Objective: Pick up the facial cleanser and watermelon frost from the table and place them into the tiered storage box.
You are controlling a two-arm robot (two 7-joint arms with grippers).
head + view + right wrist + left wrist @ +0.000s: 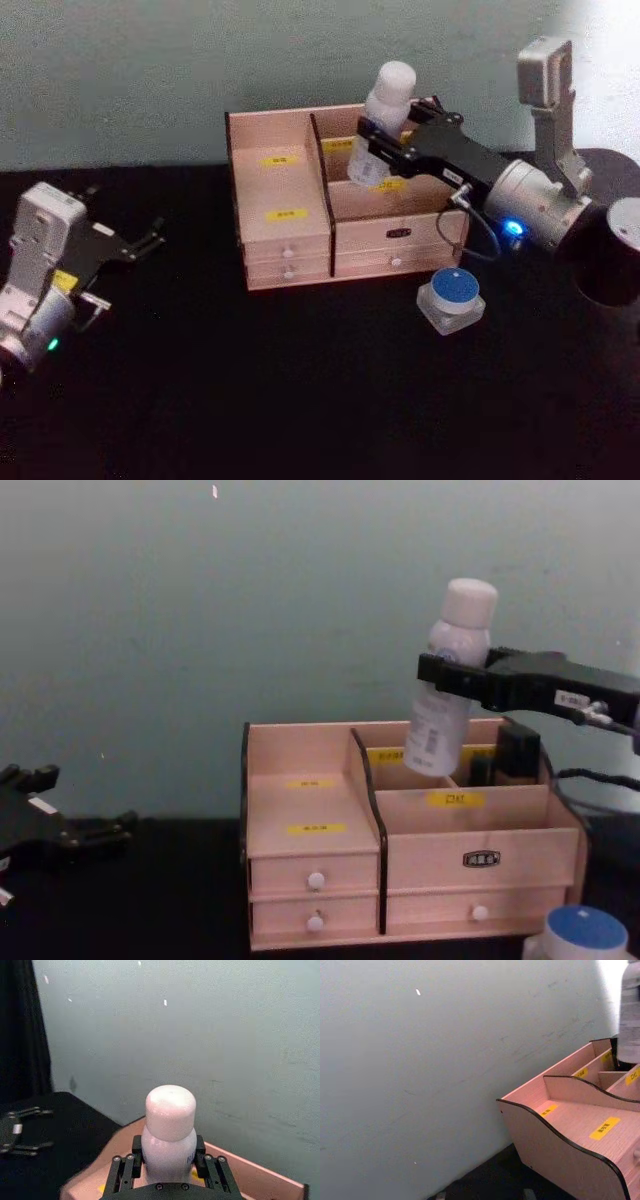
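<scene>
the right tool (pixel 378 148) is clamped on the cleanser (pixel 437 725), its fingers closed around the bottle's upper body just below the cap. it holds the bottle up over the back of the box (pixel 430 845). the bottle's long axis is close to upright but tilted. in the chest view the cap leans toward our right and the base points down and left. the base hangs at about rim height over the rear compartment just right of the centre divider (pixel 320 170), near a dark bottle (pixel 517 752) standing deeper in that row. we cannot tell whether the base has crossed the rim yet.

we judge the coming move to be mostly a straight descent along that axis, with a little righting so the base clears the divider and the dark bottle.

the jar (pixel 452 292) sits on the tabletop (pixel 250 400) just in front of the box's right front corner, so it is much nearer our right arm. the left tool (pixel 140 243) rests well apart on the far left, fingers spread and holding nothing.
</scene>
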